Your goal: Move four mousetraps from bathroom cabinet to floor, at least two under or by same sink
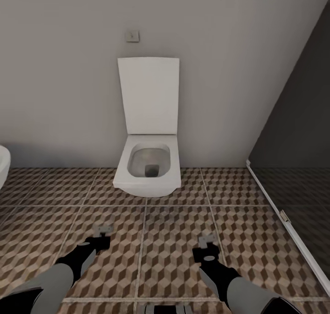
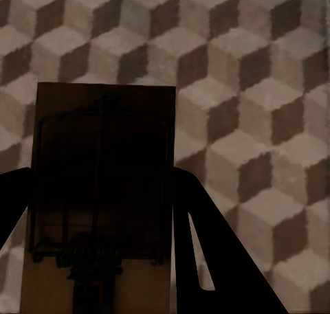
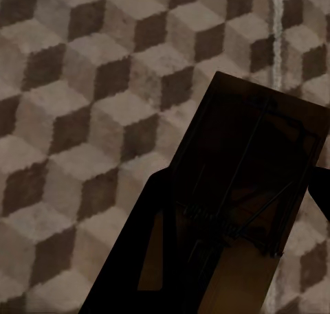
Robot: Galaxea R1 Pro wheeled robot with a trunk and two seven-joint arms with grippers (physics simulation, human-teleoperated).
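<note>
Left gripper (image 1: 104, 232): clenched on a flat tan wooden mousetrap with dark wire spring (image 2: 103, 197), held above the cube-patterned brown and beige tiled bathroom floor (image 1: 169, 240).
Right gripper (image 1: 208, 240): closed around a second tan wooden mousetrap (image 3: 258, 190), likewise held over the tiles.
Surroundings: a white wall-hung toilet with raised lid (image 1: 147, 167) is faced straight ahead; a white rounded edge (image 1: 3, 165) is seen at the far left, unidentifiable.
Step in hand: two traps are judged to be in transit towards placement.
Still to come: lowering and release.
</note>
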